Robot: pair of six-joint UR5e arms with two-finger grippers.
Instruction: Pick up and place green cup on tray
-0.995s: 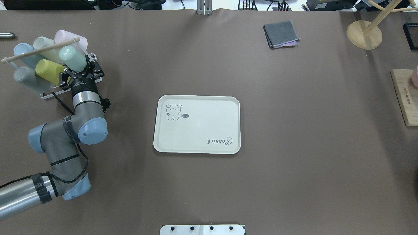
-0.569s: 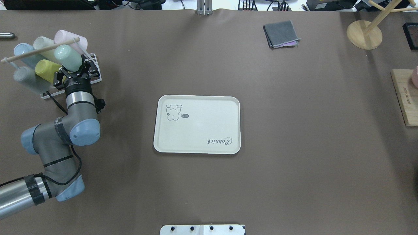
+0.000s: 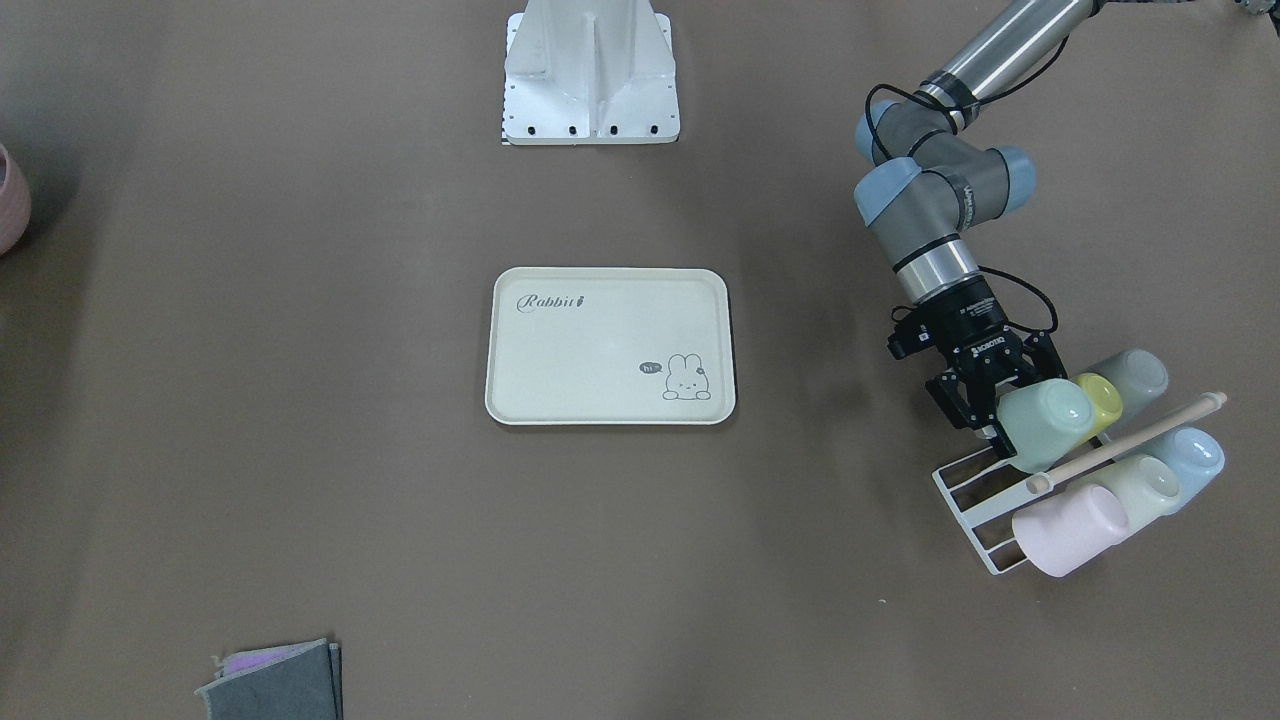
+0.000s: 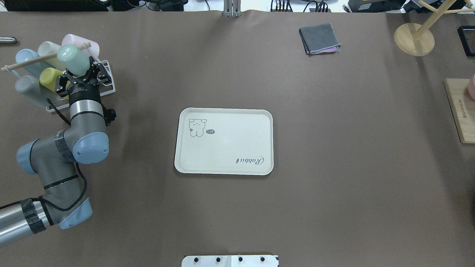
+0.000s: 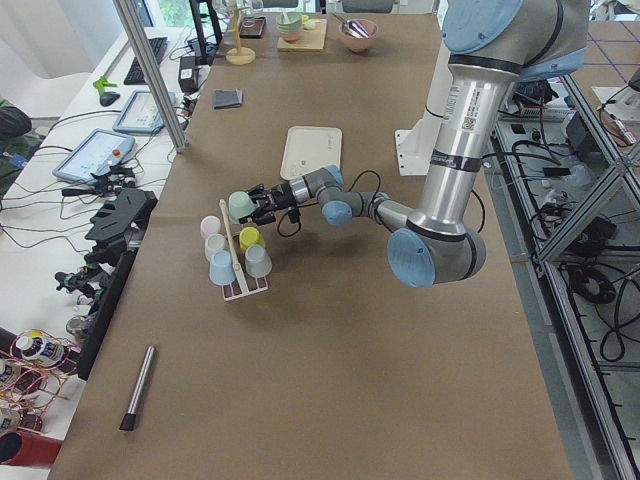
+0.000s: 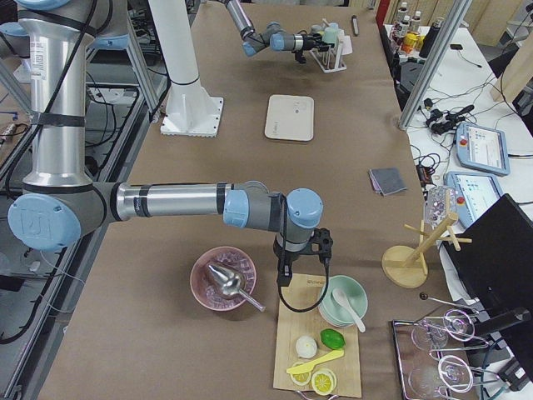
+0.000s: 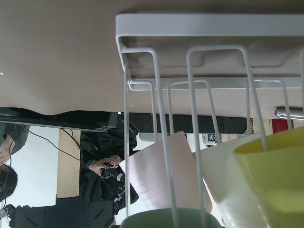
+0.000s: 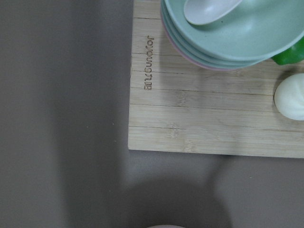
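Desk point(image 4: 334, 193) with the tray point(image 4: 230, 148) at its middle, well apart from the wire rack point(image 7: 213, 23) at the robot's left end. Green cup point(image 4: 71, 57) is up over the rack, tilted. Its long axis is across the left gripper point(image 4: 78, 73), base pointing up. Jaws are clamped on the cup's mouth end. Tray lies rightward and nearer the robot. Right gripper point(image 6: 286, 273) is far off, jaws unreadable.

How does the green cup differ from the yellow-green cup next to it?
The green cup is mint; the yellow-green cup is lime. The left gripper clamps the green cup; the yellow-green cup sits ungripped on the rack. Both are handleless, tilted tumblers.
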